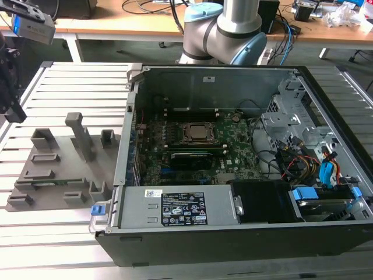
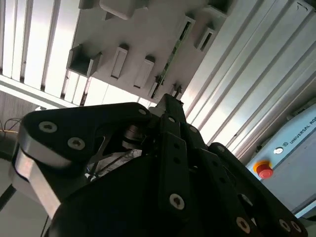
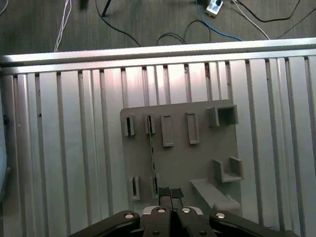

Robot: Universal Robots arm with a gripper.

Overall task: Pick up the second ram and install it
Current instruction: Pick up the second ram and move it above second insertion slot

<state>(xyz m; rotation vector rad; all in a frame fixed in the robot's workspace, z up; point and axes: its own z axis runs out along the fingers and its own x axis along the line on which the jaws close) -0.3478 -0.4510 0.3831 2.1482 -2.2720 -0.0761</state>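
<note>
The second ram (image 3: 152, 160) is a thin green stick standing on edge in a slot of the grey holder tray (image 3: 202, 158). In the exterior view the ram (image 1: 49, 182) lies low near the tray's (image 1: 58, 160) front. My gripper (image 1: 16, 115) hangs above the tray's far left side, clear of it. In the first wrist view the gripper (image 3: 171, 192) has its two dark pads pressed together, shut on nothing, just beside the ram's near end. In the second wrist view the ram (image 2: 170, 59) runs away beyond the fingertips (image 2: 170, 101).
An open computer case (image 1: 233, 233) fills the exterior view's right, with the green motherboard (image 1: 233, 146) inside and a dark stick (image 1: 189, 156) seated below the processor socket. The arm's base (image 1: 224, 29) stands behind the case. The tray rests on a slatted metal table (image 1: 58, 81).
</note>
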